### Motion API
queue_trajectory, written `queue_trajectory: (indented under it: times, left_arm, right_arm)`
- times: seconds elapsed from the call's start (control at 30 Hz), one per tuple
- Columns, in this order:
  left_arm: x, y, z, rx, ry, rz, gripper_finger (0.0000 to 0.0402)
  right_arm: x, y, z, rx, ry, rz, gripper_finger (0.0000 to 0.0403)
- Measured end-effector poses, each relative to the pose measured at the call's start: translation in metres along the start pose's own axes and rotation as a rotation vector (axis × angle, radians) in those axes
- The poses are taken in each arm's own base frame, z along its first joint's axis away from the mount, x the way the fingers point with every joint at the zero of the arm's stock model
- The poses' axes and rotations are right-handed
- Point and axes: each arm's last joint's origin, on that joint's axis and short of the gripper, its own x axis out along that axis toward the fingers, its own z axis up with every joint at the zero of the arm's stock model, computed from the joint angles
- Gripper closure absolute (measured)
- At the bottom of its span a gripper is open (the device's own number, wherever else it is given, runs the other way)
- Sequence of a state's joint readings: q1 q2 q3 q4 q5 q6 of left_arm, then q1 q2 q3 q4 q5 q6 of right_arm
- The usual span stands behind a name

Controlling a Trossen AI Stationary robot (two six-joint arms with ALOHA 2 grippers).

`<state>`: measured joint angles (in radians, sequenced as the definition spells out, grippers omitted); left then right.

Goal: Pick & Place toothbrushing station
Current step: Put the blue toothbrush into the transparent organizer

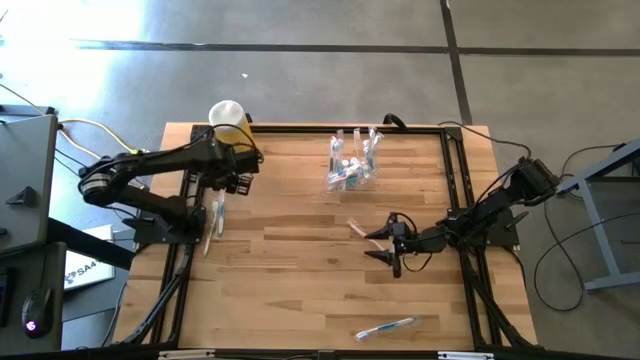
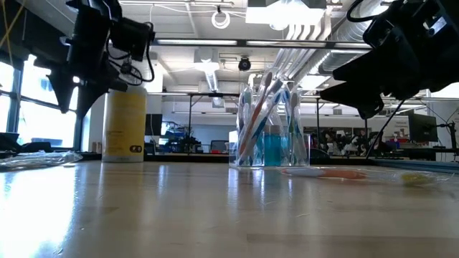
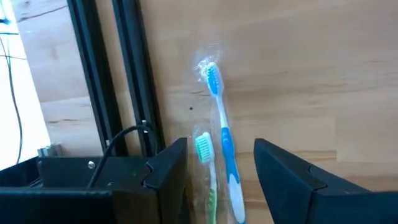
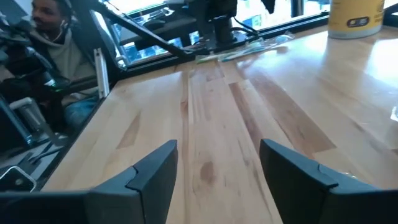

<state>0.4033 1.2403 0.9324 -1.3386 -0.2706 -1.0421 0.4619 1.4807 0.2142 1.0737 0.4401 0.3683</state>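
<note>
The left gripper (image 1: 236,183) hangs with fingers open above 2 toothbrushes (image 3: 222,140) on the desk (image 1: 300,270); the right gripper (image 1: 385,246), fingers open and empty, hovers mid-desk near the cup (image 1: 352,160).

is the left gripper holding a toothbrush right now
No: the left gripper is open and empty above the blue toothbrush and green toothbrush, both lying on the table.

Clear cup (image 1: 354,165) upright, toothbrushes (image 2: 267,107) standing inside.

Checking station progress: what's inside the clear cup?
The cup holds several upright toothbrushes and something teal low down. Overlapping clear plastic hides the exact count.
</note>
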Motion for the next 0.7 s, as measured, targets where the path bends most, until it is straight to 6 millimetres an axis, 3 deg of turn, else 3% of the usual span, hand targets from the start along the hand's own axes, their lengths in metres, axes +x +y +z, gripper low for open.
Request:
queue_trajectory:
  times: [0.33, 0.7]
  left_arm:
    - [0.058, -0.004, 0.002, 0.0, 0.131, -0.046, 0.0224]
    - [0.081, 0.003, 0.009, -0.021, 0.082, -0.051, 0.0224]
  right_arm:
    - [0.0, 0.002, -0.001, 0.028, 0.026, 0.06, 0.0183]
    - [0.0, 0.002, -0.001, 0.048, 0.03, 0.07, 0.0183]
